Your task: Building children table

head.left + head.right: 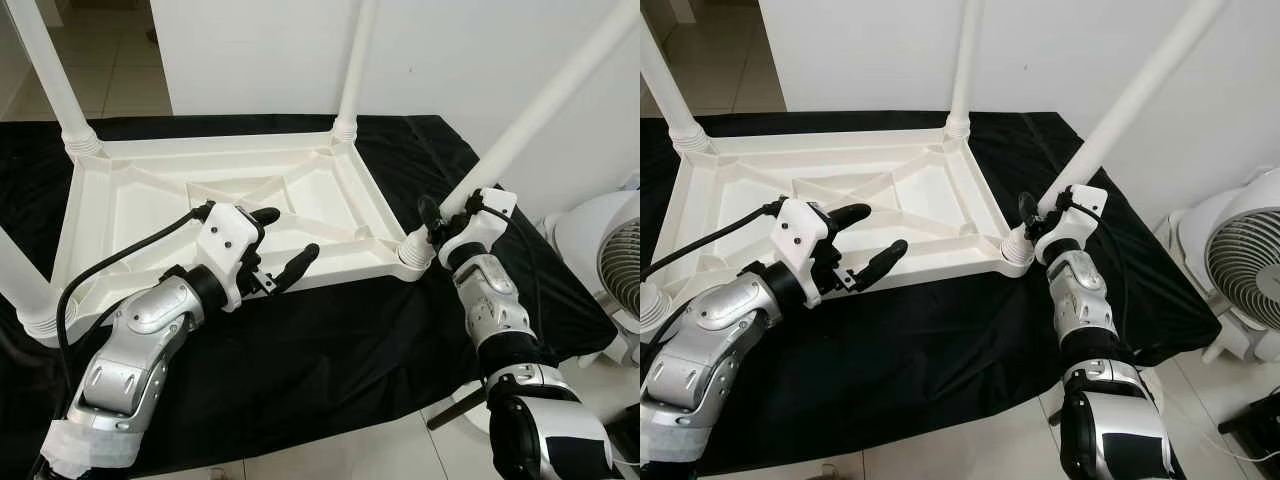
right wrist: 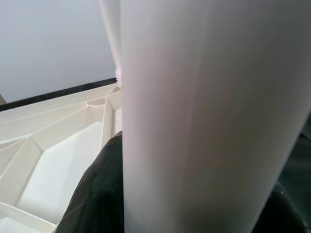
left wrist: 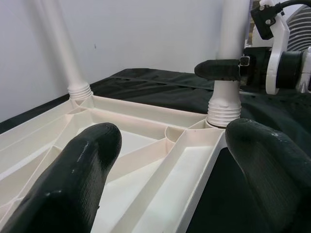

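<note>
While top (image 1: 150, 200) lay inverted, right gripper (image 1: 445, 215) clamped leg (image 1: 540, 110).
Left gripper (image 1: 280, 245) hovered agape, empty, probably to steady the frame.

Both arms are built of glossy silver shells joined by black rings. The left gripper (image 1: 282, 243) has a white angular housing at its base and two long, rounded matte-black fingers (image 3: 82, 174). A black cable (image 1: 120, 262) enters that housing at nine o'clock. The right gripper (image 1: 440, 222) has the same white housing and black wiring.
</note>
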You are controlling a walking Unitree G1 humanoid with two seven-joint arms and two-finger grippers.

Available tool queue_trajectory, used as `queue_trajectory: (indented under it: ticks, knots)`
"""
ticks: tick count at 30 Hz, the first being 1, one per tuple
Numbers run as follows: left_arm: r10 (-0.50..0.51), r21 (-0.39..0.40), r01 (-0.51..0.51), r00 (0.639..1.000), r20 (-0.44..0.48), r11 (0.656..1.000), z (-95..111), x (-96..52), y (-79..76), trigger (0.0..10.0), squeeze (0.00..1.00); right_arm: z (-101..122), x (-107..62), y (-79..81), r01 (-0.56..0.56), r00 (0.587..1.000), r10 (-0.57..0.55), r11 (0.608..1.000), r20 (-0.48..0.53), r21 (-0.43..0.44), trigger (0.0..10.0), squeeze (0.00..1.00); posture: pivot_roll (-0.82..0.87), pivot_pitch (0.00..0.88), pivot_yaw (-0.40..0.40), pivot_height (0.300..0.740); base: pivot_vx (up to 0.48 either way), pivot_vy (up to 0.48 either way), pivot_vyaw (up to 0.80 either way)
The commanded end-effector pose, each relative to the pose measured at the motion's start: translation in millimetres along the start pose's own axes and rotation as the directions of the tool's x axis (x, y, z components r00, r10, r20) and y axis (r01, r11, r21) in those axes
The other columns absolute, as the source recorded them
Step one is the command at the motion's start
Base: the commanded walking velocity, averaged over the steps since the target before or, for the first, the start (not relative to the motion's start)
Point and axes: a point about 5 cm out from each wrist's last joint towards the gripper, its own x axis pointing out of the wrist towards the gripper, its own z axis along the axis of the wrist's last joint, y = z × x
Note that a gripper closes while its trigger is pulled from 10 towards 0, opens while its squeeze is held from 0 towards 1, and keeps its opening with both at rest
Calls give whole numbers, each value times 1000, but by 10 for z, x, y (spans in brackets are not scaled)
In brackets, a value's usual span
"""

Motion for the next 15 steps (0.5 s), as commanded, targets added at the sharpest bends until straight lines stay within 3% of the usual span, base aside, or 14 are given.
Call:
queue_trajectory:
  ticks: [1, 2, 9, 15]
  knots:
    - [-7, 5, 7, 1000, 5, 1000, 13, 23, -24, 10000, 0, -605, -298, -246, 115, 951, -121, 993, -285, -36, 10000, 0, 150, 88, -41, 740, 0, 0, 0]
    - [-4, 5, 4, 1000, 6, 1000, 12, 25, -24, 10000, 0, -550, -264, -186, 47, 965, -77, 991, -251, -124, 10000, 0, 149, 90, -46, 740, 0, 0, 0]
    - [5, 4, -5, 1000, 8, 1000, 12, 20, -23, 10000, 0, -575, -273, -82, -42, 971, -12, 975, -239, -218, 10000, 0, 151, 93, -49, 740, 0, 0, 0]
    - [10, 6, -10, 1000, 6, 1000, 18, 3, -16, 10000, 0, -661, -336, -28, -76, 969, 16, 969, -245, -235, 10000, 0, 154, 95, -49, 740, 0, 0, 0]
